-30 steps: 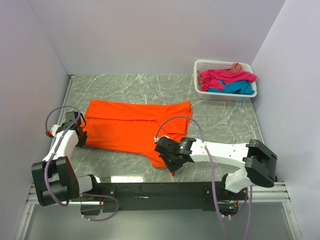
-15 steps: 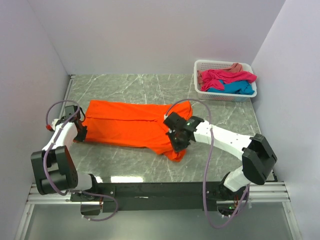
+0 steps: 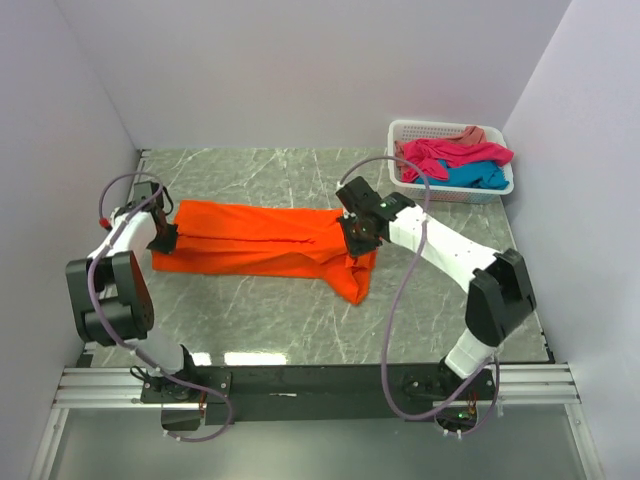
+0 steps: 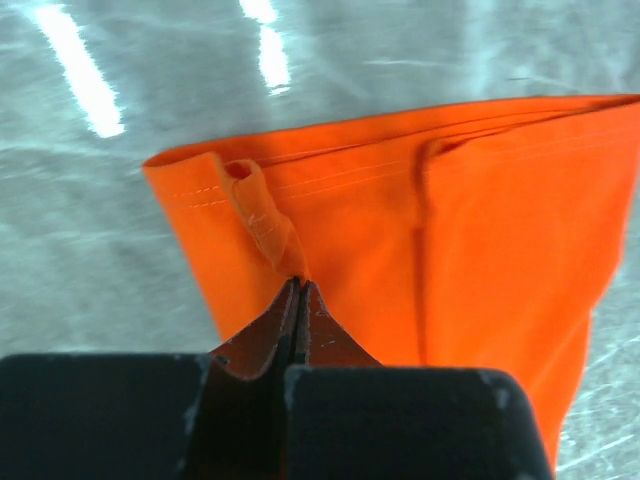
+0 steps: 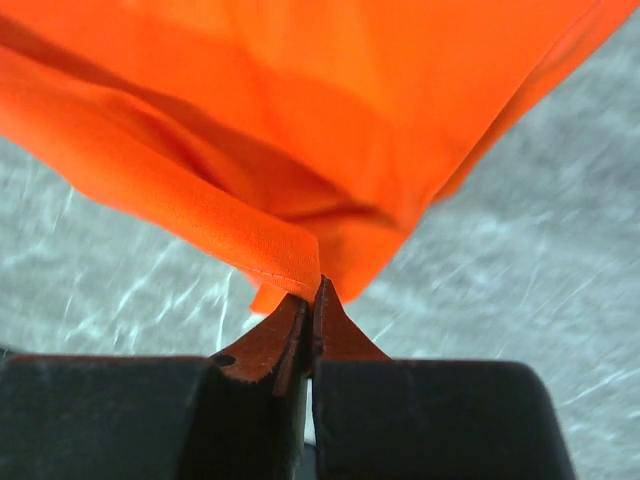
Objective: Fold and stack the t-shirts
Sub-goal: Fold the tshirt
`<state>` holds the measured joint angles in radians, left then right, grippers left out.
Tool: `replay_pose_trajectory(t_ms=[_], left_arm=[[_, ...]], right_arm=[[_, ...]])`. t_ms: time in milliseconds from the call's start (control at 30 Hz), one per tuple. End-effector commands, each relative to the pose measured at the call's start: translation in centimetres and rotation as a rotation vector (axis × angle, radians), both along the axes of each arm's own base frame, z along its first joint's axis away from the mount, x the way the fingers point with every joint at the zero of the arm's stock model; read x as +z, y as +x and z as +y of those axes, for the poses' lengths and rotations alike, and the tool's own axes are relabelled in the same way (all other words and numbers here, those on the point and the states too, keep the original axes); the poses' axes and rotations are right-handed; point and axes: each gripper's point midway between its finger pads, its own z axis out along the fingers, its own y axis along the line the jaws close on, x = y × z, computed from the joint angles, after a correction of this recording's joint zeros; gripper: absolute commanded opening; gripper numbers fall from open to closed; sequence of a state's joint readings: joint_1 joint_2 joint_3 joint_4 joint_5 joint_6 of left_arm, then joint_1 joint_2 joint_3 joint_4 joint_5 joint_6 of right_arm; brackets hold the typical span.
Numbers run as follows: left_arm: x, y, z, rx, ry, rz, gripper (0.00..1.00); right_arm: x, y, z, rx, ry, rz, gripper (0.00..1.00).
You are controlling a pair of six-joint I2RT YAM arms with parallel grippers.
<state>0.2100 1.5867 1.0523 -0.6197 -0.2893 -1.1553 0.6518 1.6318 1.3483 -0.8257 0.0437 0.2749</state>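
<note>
The bright orange t-shirt point(image 3: 255, 240) lies folded lengthwise as a long band across the middle of the table, with a loose flap hanging down at its right end point(image 3: 355, 280). My left gripper point(image 3: 163, 238) is shut on the shirt's left edge; the left wrist view shows the hem point(image 4: 270, 225) pinched between the closed tips point(image 4: 298, 290). My right gripper point(image 3: 358, 235) is shut on the shirt's right edge, with a hemmed fold point(image 5: 250, 250) clamped at the tips point(image 5: 315, 290) and lifted off the table. The magenta pink point(image 3: 450, 152), turquoise blue point(image 3: 468, 176) and salmon pink point(image 3: 472, 134) shirts lie bunched in the basket.
The white slotted plastic basket point(image 3: 400, 182) stands at the back right corner. Lilac walls close in the back, left and right. The grey marble table point(image 3: 270, 320) shows bare stone in front of the shirt and behind it.
Both grippers have carried the shirt's near edge away from the arms' bases and over the far part, narrowing it to a band. The right arm swung far back; the left moved back slightly.
</note>
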Motion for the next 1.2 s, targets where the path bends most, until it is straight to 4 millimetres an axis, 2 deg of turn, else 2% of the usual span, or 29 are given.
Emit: replay_pose_trajectory(t_ms=[0, 33, 100, 133, 167, 200, 267, 300, 333, 367, 400, 500, 533, 567, 600, 633, 667, 700, 767, 800, 833, 867, 933, 1000, 1167], left_arm=[[1.5, 2.6, 0.5, -0.020, 0.041, -0.027, 0.01], [1.9, 3.3, 0.6, -0.020, 0.043, -0.041, 0.01], [1.8, 4.3, 0.6, -0.027, 0.043, -0.041, 0.03], [1.2, 4.6, 0.7, -0.035, 0.042, -0.021, 0.06], [1.1, 5.0, 0.8, -0.034, 0.044, -0.020, 0.13], [1.6, 5.6, 1.0, -0.040, 0.058, -0.020, 0.27], [1.3, 6.3, 1.4, -0.047, 0.065, -0.010, 0.41], [2.1, 7.1, 1.5, -0.059, 0.074, -0.026, 0.54], [2.4, 7.4, 1.6, -0.066, 0.082, -0.029, 0.62], [2.7, 7.7, 1.7, -0.073, 0.088, -0.033, 0.70], [3.7, 8.1, 1.9, -0.079, 0.101, -0.048, 0.82], [5.1, 8.2, 1.7, -0.098, 0.114, -0.074, 0.99], [5.4, 8.3, 1.5, -0.106, 0.117, -0.089, 0.99], [6.0, 8.2, 1.3, -0.115, 0.119, -0.106, 0.99], [5.9, 8.0, 0.6, -0.136, 0.118, -0.103, 1.00], [6.0, 8.0, 0.3, -0.150, 0.117, -0.110, 0.99], [6.3, 8.3, -0.2, -0.177, 0.113, -0.129, 0.99], [6.0, 8.3, -1.0, -0.200, 0.105, -0.129, 0.99], [5.5, 8.7, -2.1, -0.240, 0.093, -0.133, 0.99], [5.2, 9.0, -3.1, -0.274, 0.092, -0.129, 0.99], [4.9, 9.2, -3.6, -0.292, 0.091, -0.124, 0.99], [4.0, 9.4, -4.1, -0.314, 0.084, -0.105, 1.00], [3.3, 10.0, -5.6, -0.371, 0.068, -0.101, 1.00], [1.6, 10.0, -6.4, -0.387, 0.038, -0.086, 0.99], [-1.4, 9.1, -5.6, -0.360, 0.038, -0.042, 0.99]], right_arm=[[1.1, 3.5, -0.2, 0.034, -0.036, -0.090, 0.00], [0.7, 4.7, -0.2, 0.026, -0.034, -0.097, 0.00], [1.0, 6.3, 0.1, 0.041, -0.023, -0.119, 0.00], [1.0, 7.7, 0.0, 0.038, -0.023, -0.130, 0.01], [0.2, 7.9, -0.3, 0.030, -0.040, -0.114, 0.04], [0.9, 9.0, -0.2, 0.013, -0.039, -0.138, 0.07], [-0.2, 10.8, -0.8, -0.029, -0.094, -0.150, 0.14], [-0.4, 11.8, -0.7, -0.042, -0.108, -0.162, 0.22], [-0.3, 12.7, -1.3, -0.070, -0.147, -0.190, 0.36], [-0.2, 13.3, -1.5, -0.086, -0.160, -0.202, 0.40], [0.4, 14.0, -1.5, -0.107, -0.169, -0.228, 0.43], [0.5, 14.1, -1.6, -0.140, -0.158, -0.238, 0.54], [1.5, 13.8, -1.6, -0.144, -0.133, -0.255, 0.71], [1.9, 13.6, -1.1, -0.154, -0.087, -0.265, 0.73], [1.0, 12.6, -1.4, -0.158, -0.085, -0.240, 0.73], [2.2, 12.1, -1.1, -0.163, -0.032, -0.259, 0.74], [0.7, 10.5, -1.2, -0.162, -0.016, -0.214, 0.75], [1.7, 9.0, 0.0, -0.123, 0.079, -0.192, 0.75], [1.7, 7.2, 1.4, -0.098, 0.194, -0.163, 0.76], [0.1, 4.9, 1.9, -0.071, 0.241, -0.081, 0.76], [0.4, 4.1, 1.9, -0.080, 0.270, -0.076, 0.76], [-0.8, 3.1, 1.7, -0.103, 0.275, -0.043, 0.76], [-1.3, 2.9, 1.2, -0.131, 0.274, -0.051, 0.75], [-2.6, 2.9, 0.4, -0.176, 0.229, -0.028, 0.74], [-3.7, 4.9, 0.1, -0.217, 0.187, -0.028, 0.70]])
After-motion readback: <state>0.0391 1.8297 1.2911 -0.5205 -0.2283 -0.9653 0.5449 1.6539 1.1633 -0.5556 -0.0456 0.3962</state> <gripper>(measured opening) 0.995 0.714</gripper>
